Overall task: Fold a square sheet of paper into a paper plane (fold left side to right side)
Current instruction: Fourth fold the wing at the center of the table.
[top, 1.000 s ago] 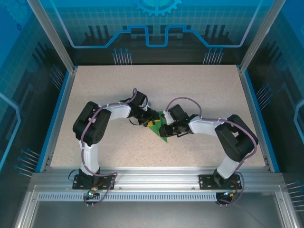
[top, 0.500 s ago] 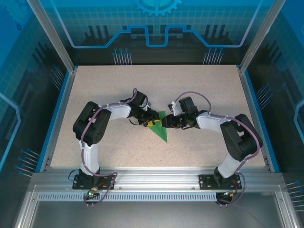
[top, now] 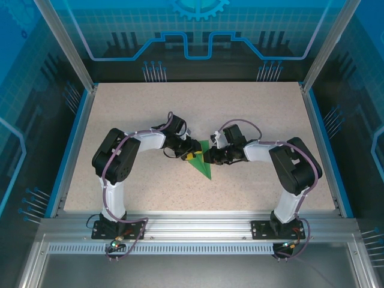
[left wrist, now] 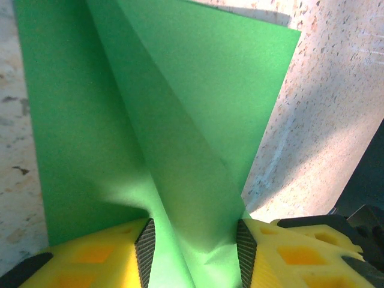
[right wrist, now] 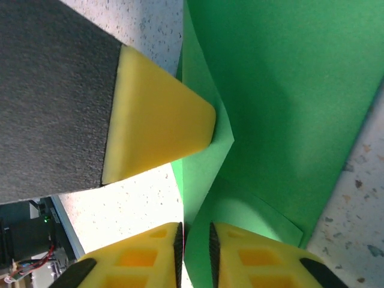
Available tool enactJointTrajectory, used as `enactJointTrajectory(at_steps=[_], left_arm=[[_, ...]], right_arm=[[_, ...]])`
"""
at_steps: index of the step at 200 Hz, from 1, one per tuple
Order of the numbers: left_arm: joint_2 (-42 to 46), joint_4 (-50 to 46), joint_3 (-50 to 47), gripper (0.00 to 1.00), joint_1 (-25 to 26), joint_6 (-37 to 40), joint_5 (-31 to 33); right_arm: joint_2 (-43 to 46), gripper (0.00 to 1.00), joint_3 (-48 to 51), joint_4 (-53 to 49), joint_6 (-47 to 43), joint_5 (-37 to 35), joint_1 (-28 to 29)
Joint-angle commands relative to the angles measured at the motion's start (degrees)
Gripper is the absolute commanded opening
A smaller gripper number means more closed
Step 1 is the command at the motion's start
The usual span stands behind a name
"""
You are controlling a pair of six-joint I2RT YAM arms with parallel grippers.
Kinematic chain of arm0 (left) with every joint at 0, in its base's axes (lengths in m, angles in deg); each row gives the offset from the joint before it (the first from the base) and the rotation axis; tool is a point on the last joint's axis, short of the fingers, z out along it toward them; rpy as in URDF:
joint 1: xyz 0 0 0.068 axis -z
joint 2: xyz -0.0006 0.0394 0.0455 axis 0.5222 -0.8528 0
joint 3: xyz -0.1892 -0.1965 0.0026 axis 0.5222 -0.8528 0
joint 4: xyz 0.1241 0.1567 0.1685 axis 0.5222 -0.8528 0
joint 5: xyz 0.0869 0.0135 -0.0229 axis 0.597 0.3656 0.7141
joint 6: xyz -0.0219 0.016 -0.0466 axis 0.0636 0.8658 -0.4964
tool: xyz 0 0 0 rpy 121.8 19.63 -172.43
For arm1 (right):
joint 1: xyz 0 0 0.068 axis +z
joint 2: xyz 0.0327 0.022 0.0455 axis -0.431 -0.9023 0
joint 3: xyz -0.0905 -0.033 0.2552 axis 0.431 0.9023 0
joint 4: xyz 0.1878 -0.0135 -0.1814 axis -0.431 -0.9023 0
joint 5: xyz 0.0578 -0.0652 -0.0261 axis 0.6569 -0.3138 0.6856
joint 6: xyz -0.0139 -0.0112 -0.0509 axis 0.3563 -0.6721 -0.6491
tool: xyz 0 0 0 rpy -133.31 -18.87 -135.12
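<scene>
the green paper plane [top: 203, 163] lies mid-table [top: 252, 114], point toward the near edge; the left gripper [left wrist: 192, 249] is partly parted, a raised fold of the paper between its yellow fingers [left wrist: 99, 258]; the right gripper [right wrist: 196, 243] is nearly closed, about to pinch a thin paper edge from the opposite side.

The paper plane [top: 204, 163] is bright green, matte and unmarked, folded into a slim dart whose point aims away from both sets of fingers. Its wide end lies between them, one raised flap passing between the left fingers [left wrist: 146, 246], another edge between the right fingers [right wrist: 177, 243], not yet pinched.
</scene>
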Motion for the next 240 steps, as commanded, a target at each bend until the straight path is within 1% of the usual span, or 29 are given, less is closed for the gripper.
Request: enactJointTrajectory(at_steps=[1, 24, 27, 67, 109, 136, 170, 193, 214, 240], left_arm=[[-1.43, -3.19, 0.74, 0.44, 0.39, -0.76, 1.59], [-1.34, -3.36, 0.74, 0.44, 0.40, -0.67, 1.73], [-1.27, -3.36, 0.74, 0.44, 0.41, -0.68, 1.73], [-1.29, -3.53, 0.82, 0.44, 0.41, -0.59, 1.67], [-1.16, -3.71, 0.82, 0.44, 0.39, -0.59, 1.80], [-1.16, -3.80, 0.82, 0.44, 0.34, -0.49, 1.81], [-1.24, -4.05, 1.07, 0.44, 0.39, -0.32, 1.87], [-1.81, -3.98, 1.17, 0.44, 0.41, -0.49, 1.58], [-2.22, -3.93, 1.39, 0.44, 0.39, -0.58, 1.43], [-2.72, -4.10, 1.78, 0.44, 0.33, -0.61, 1.39]], right_arm=[[-0.70, 0.15, -1.21, -1.50, -1.18, -0.24, 0.50], [-0.13, 0.11, -1.17, -3.91, -2.48, -2.18, 0.24], [-0.14, 0.11, -2.61, -4.27, -2.64, -2.45, 0.18], [-0.11, 0.11, -3.69, -7.63, -4.19, -5.61, -0.16], [-0.95, 0.11, -4.29, -9.34, -4.91, -6.51, -0.25], [-0.48, 0.11, -3.45, -7.97, -4.76, -5.17, -0.22], [-0.03, 0.11, -3.09, -8.66, -4.91, -6.21, -0.35], [0.46, 0.13, -2.51, -7.66, -4.50, -5.43, -0.31], [1.16, 0.17, -1.85, -5.24, -3.70, -3.47, -0.24], [2.94, 0.23, 0.01, -4.53, -3.59, -3.04, -0.22]])
